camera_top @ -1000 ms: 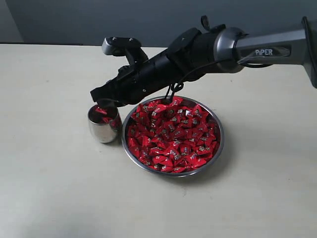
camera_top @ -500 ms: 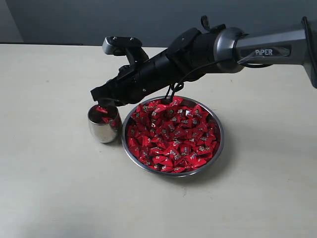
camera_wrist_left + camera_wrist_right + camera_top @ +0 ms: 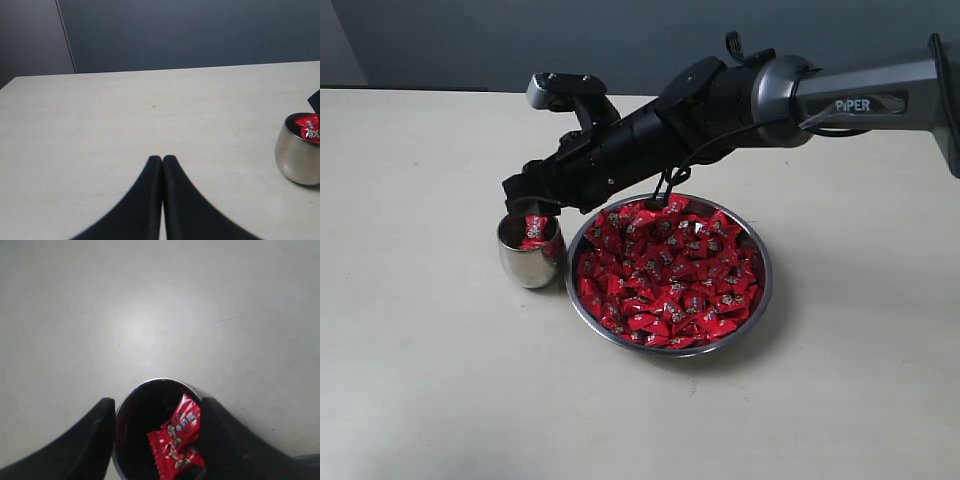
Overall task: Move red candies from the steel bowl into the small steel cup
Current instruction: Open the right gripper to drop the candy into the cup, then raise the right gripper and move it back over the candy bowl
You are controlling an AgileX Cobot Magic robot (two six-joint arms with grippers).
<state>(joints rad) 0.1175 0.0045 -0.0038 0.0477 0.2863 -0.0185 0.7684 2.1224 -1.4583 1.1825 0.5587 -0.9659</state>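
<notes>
hanging over the cup [image 3: 530, 258], the right tool [image 3: 527, 204] is released. in the right wrist view its two black fingers [image 3: 97, 432] stand wide apart, one on each side of the cup's round mouth, with nothing pinched between them. a single candy [image 3: 179, 436] in a shiny red wrapper with pale print shows at the cup's mouth, tilted, clear of both fingers. whether it rests on other sweets lower down cannot be told, since the inside of the cup is dark.

the cup stands upright on the pale tabletop [image 3: 430, 380], just beside the left rim of the bowl [image 3: 767, 292] in the exterior view; whether the two touch is not clear. the bowl is heaped with red candies [image 3: 670, 275] that fill it nearly to the rim. the right arm [image 3: 720, 100] comes in from the right edge of that view and passes above the far side of the bowl, sloping down toward the cup.

the left tool [image 3: 162, 162] is clenched, its two dark fingertips pressed together with nothing between them, above bare tabletop. from its wrist view the cup sits well off to one side, red showing over its rim.
</notes>
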